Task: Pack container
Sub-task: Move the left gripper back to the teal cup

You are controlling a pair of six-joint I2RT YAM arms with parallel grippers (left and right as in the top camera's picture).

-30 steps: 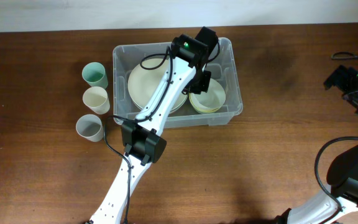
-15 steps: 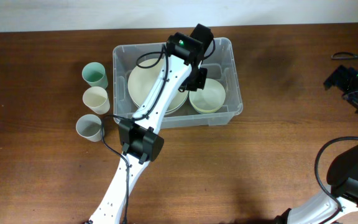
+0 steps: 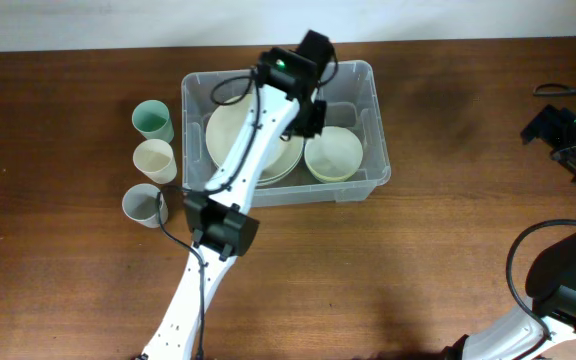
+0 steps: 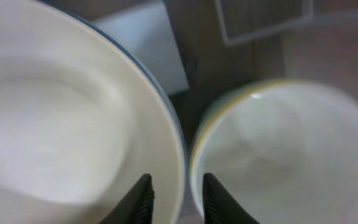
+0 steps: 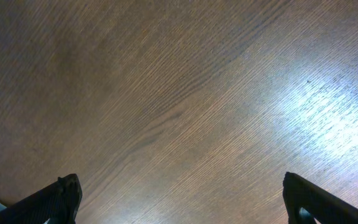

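Container (image 3: pixel 370 100) directly beneath left hand (image 3: pixel 311 120)

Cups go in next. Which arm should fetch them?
Left, probably. The left gripper hangs over the container, which stands next to the three cups; the right gripper sits open, far off on the opposite side.

Robotics lab, wood tbl (image 3: pixel 428 250), L arm (image 3: pixel 253 140), R arm (image 3: pixel 558 290), plain wall (image 3: pixel 88 20)

The container (image 3: pixel 372 110) is clear, plate (image 3: pixel 230 135) and bowl (image 3: pixel 334 155) cream, the table (image 3: pixel 418 260) brown wood-grain.
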